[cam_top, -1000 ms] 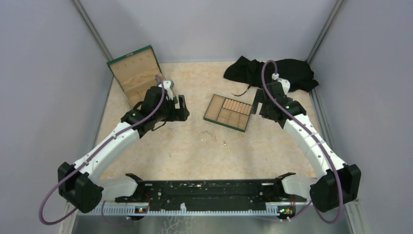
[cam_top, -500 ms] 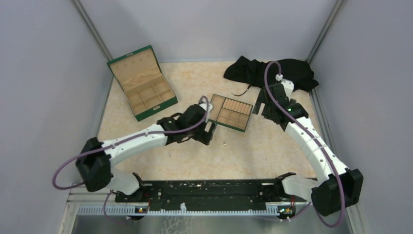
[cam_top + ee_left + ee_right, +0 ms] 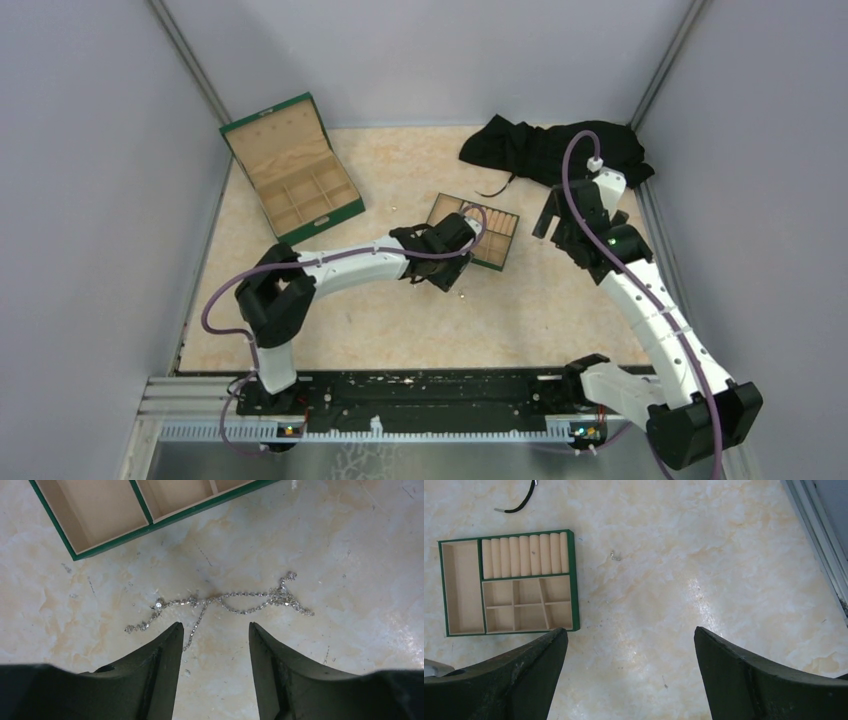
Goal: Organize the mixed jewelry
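The mixed jewelry (image 3: 220, 601) is a tangle of thin silvery chain lying on the marble table, just ahead of my left fingertips. My left gripper (image 3: 214, 626) is open and empty, its jaws above a strand of chain without touching it. In the top view it (image 3: 446, 278) hovers at the near edge of the tan wooden tray (image 3: 497, 245). One tiny separate silvery piece (image 3: 614, 556) lies to the right of the tray (image 3: 461, 587). My right gripper (image 3: 629, 632) is open and empty above bare table; in the top view it (image 3: 560, 228) is right of the tray.
An open green wooden box (image 3: 295, 170) stands at the far left. A black cloth (image 3: 555, 150) lies bunched at the far right, with a black cord (image 3: 519, 505) trailing from it. A row of tan padded rolls (image 3: 524, 555) fills one tray compartment. A metal rail (image 3: 819, 540) edges the table's right side.
My left arm has moved a little to the right and down, over the chain beside the tray. My right arm has shifted slightly to the right.
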`<state>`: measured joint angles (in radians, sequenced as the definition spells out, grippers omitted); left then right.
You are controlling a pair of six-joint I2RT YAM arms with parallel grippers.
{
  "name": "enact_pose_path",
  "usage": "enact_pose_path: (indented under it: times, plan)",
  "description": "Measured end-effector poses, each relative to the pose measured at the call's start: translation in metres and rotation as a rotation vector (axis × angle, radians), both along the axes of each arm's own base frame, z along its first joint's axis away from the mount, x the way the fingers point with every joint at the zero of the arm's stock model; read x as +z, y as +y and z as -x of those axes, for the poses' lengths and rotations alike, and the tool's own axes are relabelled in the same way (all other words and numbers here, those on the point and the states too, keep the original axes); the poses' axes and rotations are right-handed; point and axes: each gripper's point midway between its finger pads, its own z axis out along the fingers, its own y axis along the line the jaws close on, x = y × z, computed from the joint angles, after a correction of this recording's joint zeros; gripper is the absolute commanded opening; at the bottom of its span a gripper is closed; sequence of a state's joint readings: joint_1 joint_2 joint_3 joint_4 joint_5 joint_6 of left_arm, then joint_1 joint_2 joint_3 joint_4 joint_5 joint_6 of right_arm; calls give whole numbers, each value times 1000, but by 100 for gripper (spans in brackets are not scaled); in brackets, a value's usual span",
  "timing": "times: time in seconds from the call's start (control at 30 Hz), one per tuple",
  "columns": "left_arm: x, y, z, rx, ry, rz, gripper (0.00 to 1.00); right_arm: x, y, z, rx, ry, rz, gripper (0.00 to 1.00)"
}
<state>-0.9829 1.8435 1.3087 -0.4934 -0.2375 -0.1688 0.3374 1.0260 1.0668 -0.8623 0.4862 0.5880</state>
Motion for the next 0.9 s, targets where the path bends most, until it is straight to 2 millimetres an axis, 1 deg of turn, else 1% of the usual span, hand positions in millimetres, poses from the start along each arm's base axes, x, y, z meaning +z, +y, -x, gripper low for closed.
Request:
enact_pose_path:
  times: [0.1, 0.23, 0.37, 0.53, 0.67, 0.77, 0.9]
  plan:
    - [-7, 0, -6, -7, 12, -19, 56, 0, -1, 1, -6, -1, 4, 96]
    - [-16, 11, -10, -56, 35, -45, 64, -3, -3, 3, -11, 12, 7, 96]
    - [-18, 19, -14, -138, 36, -80, 68, -4, -3, 4, -12, 19, 9, 95]
    - [-19, 20, -11, -234, 48, -114, 66, -6, -3, 4, -10, 25, 9, 95]
    - [-23, 15, -15, -278, 74, -108, 66, -12, -1, 5, -3, 45, 8, 95]
    - [-29, 15, -19, -286, 92, -119, 66, -16, 1, 5, 4, 60, 3, 94]
    - [-41, 15, -23, -285, 116, -139, 64, -17, 2, 5, 6, 62, -2, 94]
